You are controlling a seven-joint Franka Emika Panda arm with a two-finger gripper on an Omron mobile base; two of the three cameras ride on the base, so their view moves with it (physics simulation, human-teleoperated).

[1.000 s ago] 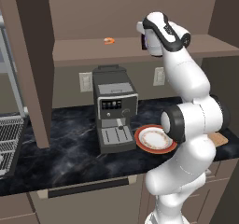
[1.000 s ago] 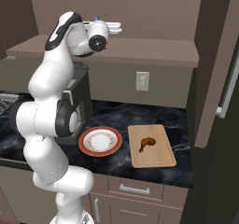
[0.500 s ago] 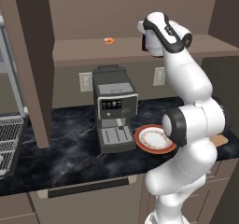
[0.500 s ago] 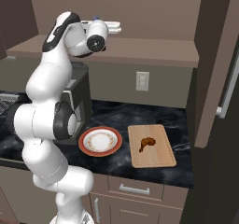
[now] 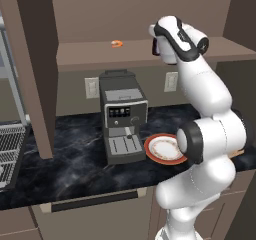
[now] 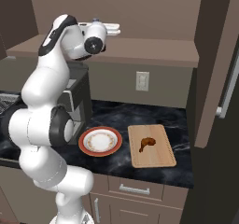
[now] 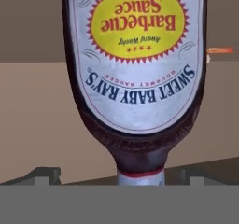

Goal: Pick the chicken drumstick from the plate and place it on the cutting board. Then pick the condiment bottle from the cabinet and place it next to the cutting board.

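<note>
- The drumstick (image 6: 147,143) already lies on the cutting board (image 6: 158,157), well below my claw (image 6: 112,28), so I judge the first half done; the plate (image 6: 87,146) beside the board sits bare.
- What is left is the bottle (image 7: 135,64): it stands on the cabinet shelf (image 6: 154,55) right in front of my claw, its label reading upside down in the hand view.
- My claw is spread wide and holds nothing; the fingertips (image 7: 46,175) flank the bottle's neck without closing on it.
- A coffee machine (image 5: 121,115) stands on the countertop (image 5: 75,169) below, left of the plate; a small orange ring (image 5: 116,43) rests further along the shelf. Neither seems to block the grasp.
</note>
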